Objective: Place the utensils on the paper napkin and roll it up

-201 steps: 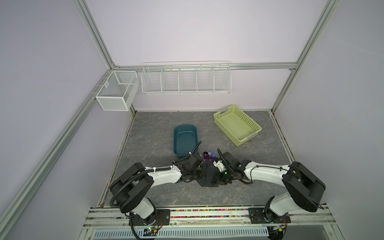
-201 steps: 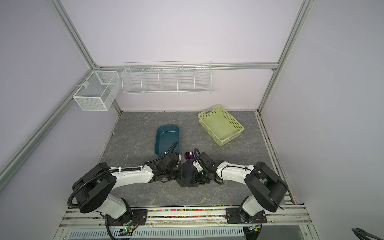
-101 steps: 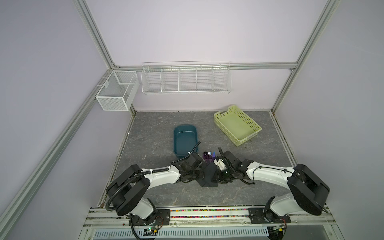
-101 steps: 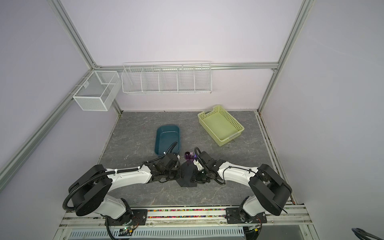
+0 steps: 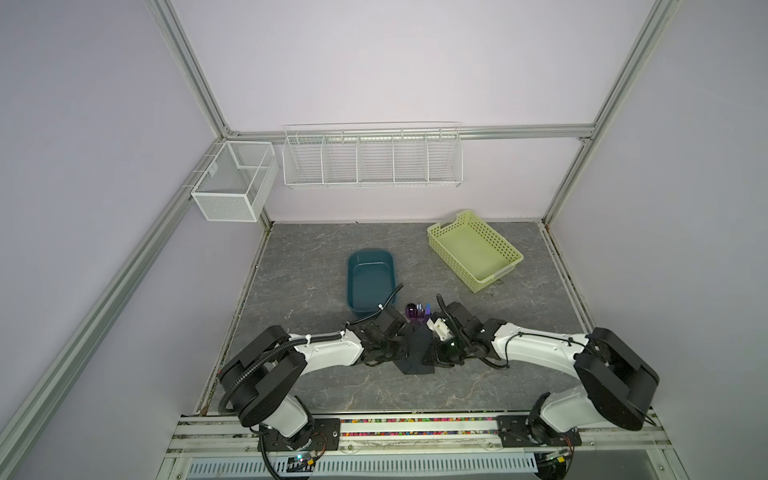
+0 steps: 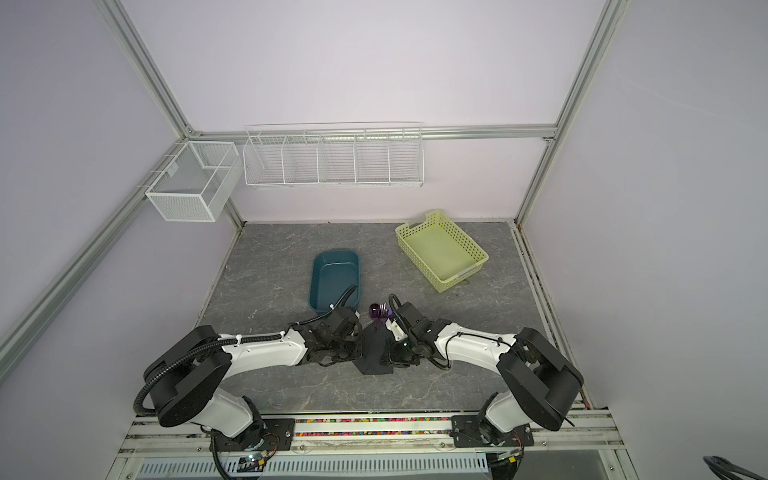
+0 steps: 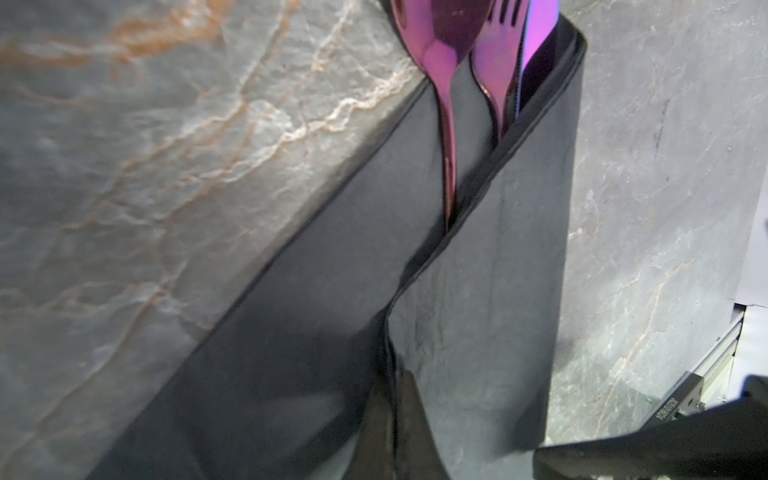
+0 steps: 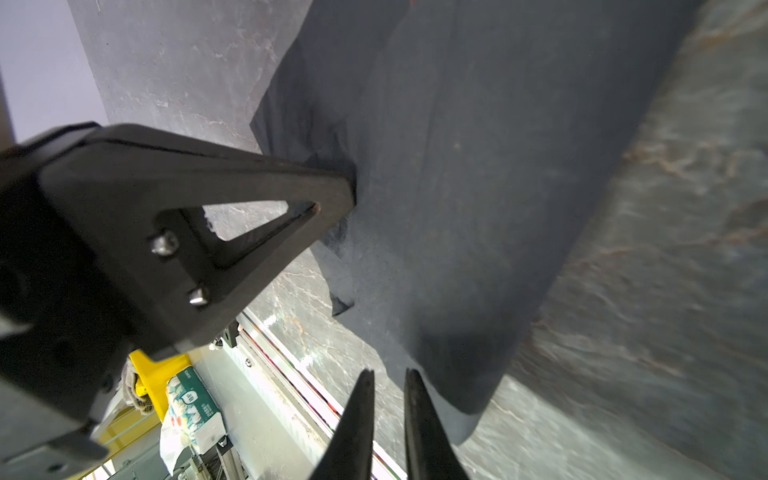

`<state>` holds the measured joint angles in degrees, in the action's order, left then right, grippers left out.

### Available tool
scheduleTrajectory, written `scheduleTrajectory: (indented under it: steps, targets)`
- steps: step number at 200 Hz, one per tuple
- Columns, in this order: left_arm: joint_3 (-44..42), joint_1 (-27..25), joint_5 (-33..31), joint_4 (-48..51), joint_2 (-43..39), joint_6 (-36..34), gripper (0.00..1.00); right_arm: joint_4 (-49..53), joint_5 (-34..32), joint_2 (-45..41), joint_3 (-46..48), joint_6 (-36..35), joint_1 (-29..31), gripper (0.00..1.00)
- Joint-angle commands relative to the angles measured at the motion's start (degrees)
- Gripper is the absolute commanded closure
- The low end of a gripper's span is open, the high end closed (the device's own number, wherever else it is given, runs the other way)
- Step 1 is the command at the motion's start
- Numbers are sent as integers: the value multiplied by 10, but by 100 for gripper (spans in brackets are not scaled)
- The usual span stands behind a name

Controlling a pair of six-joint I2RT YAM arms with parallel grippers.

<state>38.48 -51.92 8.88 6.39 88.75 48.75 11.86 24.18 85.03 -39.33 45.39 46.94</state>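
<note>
Matte black napkin [image 7: 478, 291] folded over shiny purple utensils [image 7: 449, 54]
It is pinched by the left gripper [image 7: 392, 415]; the right gripper [image 8: 388, 376] is seen narrowly parted, empty.

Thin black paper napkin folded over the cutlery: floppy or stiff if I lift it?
Likely floppy: the thin black paper napkin drapes and wrinkles where pinched. The shiny purple utensils look smooth, heads poking out, so they may slide free.

The grey, marble-veined counter [image 5: 307, 266] carries a teal tub [image 5: 369, 282] near its middle and a pale yellow-green basket [image 5: 473, 249] toward the far right. Nearer the front lies the black paper napkin [image 5: 415, 351], folded over the utensils [image 5: 417, 312], whose purple heads stick out.
</note>
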Motion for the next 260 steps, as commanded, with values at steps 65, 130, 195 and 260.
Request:
scheduleTrajectory:
  steps: [65,130,195,260]
  targets:
    - [35,0,-21,34,23,-9,100,4,-14,36,4,5,7,84]
    - [52,0,-63,108,-4,2,88,-1,-13,54,5,7,7,85]
    - [83,0,-62,145,-59,-4,85,-4,-9,60,3,8,6,85]
    - [71,-13,24,64,6,19,91,-4,-6,61,0,8,6,85]
